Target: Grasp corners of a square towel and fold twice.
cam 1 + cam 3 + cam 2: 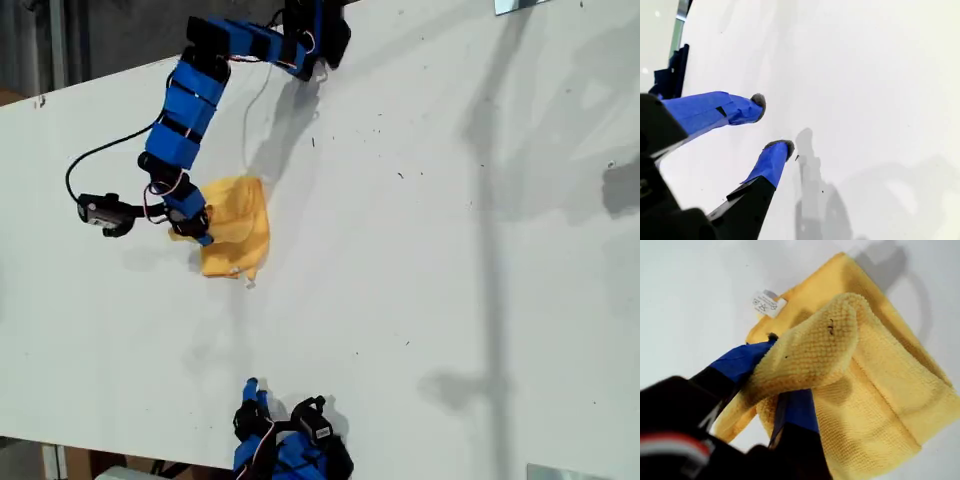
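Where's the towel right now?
The towel lies bunched on the white table, left of centre in the exterior view, with a corner pinched in my first gripper.

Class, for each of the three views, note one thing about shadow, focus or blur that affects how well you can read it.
Exterior view: long soft shadows streak the white table. First wrist view: the yellow-orange cloth towel is sharp, my first gripper dark and blurred up close. Second wrist view: my second gripper casts a grey shadow on the bare table.
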Robot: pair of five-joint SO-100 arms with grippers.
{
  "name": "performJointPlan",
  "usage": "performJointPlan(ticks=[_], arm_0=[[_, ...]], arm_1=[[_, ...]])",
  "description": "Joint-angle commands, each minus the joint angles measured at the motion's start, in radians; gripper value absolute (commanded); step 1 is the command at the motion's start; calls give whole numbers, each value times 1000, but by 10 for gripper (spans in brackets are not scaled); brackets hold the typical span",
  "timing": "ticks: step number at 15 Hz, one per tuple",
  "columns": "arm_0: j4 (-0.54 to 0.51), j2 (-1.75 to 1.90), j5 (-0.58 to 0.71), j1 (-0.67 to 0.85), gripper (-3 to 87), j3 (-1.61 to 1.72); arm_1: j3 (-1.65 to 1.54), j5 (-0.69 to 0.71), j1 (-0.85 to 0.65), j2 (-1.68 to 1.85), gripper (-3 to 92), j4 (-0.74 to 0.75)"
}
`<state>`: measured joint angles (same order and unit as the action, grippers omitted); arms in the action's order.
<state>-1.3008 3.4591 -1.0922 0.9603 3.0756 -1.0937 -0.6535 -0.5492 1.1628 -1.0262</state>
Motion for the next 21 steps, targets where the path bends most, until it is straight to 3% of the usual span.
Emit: performJointPlan(ticks=[1, 4, 7, 13, 17, 21], arm_0=[[0, 9, 11, 17, 120, -5], [0, 9, 11, 17, 120, -5], [0, 9, 11, 18, 120, -5], [0, 9, 11, 20, 120, -5], [0, 9, 12, 20, 120, -5], [11, 9, 71, -35, 120, -11]], arm_1=[[144, 41, 29, -61, -1, 18], [206, 43, 51, -138, 35, 21], [206, 23, 57, -143, 338, 23], [34, 37, 51, 103, 368, 34], [-588, -67, -17, 747, 359, -28], [-1454, -308, 91, 1687, 343, 74]])
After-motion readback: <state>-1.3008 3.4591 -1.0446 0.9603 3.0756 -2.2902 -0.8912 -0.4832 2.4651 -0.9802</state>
